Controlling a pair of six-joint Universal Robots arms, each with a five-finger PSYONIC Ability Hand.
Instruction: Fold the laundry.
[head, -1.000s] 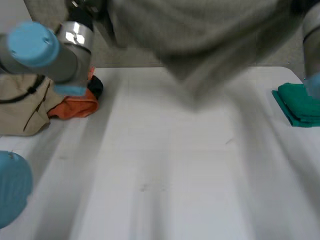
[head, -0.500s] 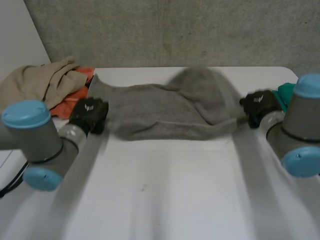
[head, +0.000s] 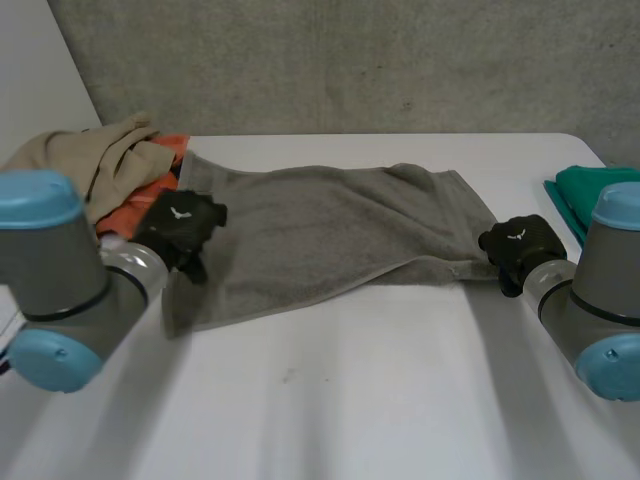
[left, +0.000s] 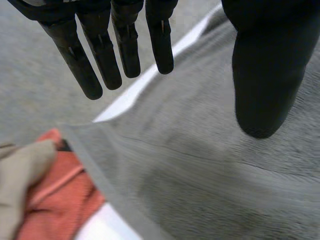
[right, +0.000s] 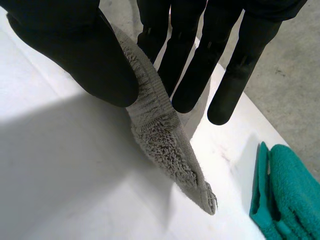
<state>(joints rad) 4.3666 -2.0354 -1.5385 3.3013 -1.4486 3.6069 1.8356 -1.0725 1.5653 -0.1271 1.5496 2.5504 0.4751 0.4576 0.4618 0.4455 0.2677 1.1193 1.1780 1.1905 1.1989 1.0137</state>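
Observation:
A grey towel (head: 330, 235) lies spread across the far half of the white table (head: 350, 400). My left hand (head: 180, 222) hovers over the towel's left end. In the left wrist view its fingers (left: 102, 55) are straight and apart from the thumb, above the towel (left: 210, 175), holding nothing. My right hand (head: 518, 243) is at the towel's near right corner. In the right wrist view its thumb (right: 75, 50) and fingers pinch the towel's corner (right: 165, 145), which hangs down towards the table.
A beige garment (head: 80, 165) and an orange cloth (head: 135, 210) are piled at the table's far left, touching the towel's left end. A folded green cloth (head: 590, 195) lies at the far right edge, close beside my right hand.
The towel came down from the air and now lies spread on the table. My left hand let go of it and straightened its fingers. My right hand keeps its pinch.

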